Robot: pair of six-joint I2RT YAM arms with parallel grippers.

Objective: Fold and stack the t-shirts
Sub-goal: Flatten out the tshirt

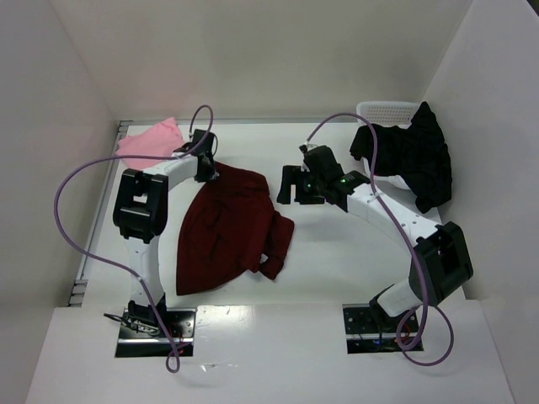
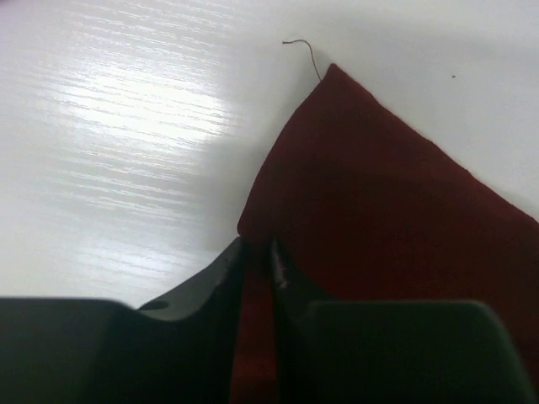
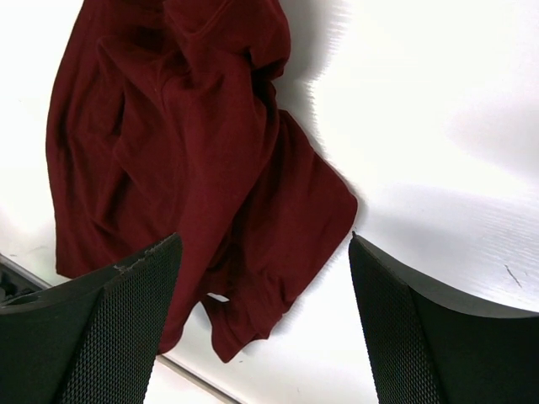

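The dark maroon t-shirt [image 1: 226,229] lies crumpled on the white table [image 1: 328,261], left of centre. My left gripper [image 1: 207,173] is at its far left corner. In the left wrist view the fingers [image 2: 257,246] stand close together with a fold of the maroon cloth [image 2: 379,194] pinched between them. My right gripper [image 1: 291,185] hovers open just right of the shirt's far edge, nothing between its pads [image 3: 126,311]; the maroon shirt [image 3: 168,143] lies below and left of them. A light pink t-shirt [image 1: 152,141] sits at the far left corner. A black t-shirt [image 1: 414,158] hangs over the basket.
A white mesh basket [image 1: 384,109] stands at the far right corner, mostly covered by the black cloth. White walls close in the table at the back and both sides. Purple cables loop above both arms.
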